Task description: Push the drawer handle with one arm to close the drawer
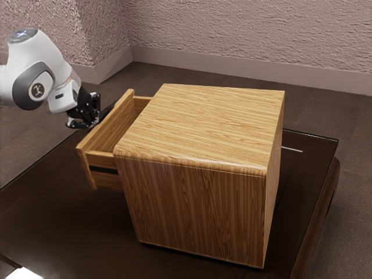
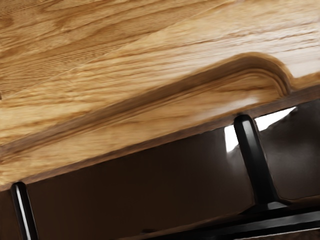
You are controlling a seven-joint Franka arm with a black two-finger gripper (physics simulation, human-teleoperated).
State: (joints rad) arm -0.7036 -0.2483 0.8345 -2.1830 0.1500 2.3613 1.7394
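Arm [image 1: 38,75]: white; brought in from the exterior view's left, its wrist bent down toward the drawer.
Gripper [image 1: 85,120]: black; held at the arm's end, just beside the drawer's outer side, near its top edge. Whether it is spread or pressed together can't be told. Contact with the drawer can't be confirmed either.
Handle [image 2: 257,165]: black; picked out in the wrist view as two round-ended posts and a long bar. One post is joined to the bar through a flared foot. The posts are set near the edge of the wood, with dark tabletop seen between them.
Wood detail [image 2: 250,62]: added by the wrist view; a darker curved strip, rounded at one end, is set in pale grain above the handle posts.
Drawer [image 1: 107,131]: open; drawn out of the cabinet toward the exterior view's left. Its full offset, inner space and side wall are given by the exterior view.
Cabinet [image 1: 203,125]: striped wood, upright on the table; rounded top edge and tall side given by the exterior view.
Table [image 1: 64,226]: dark, glossy; bright reflections are caught in both views, beside a handle post in the wrist view.
Wall [image 1: 250,35]: rough, pinkish; placed behind the cabinet in the exterior view, with a plain skirting along its foot.
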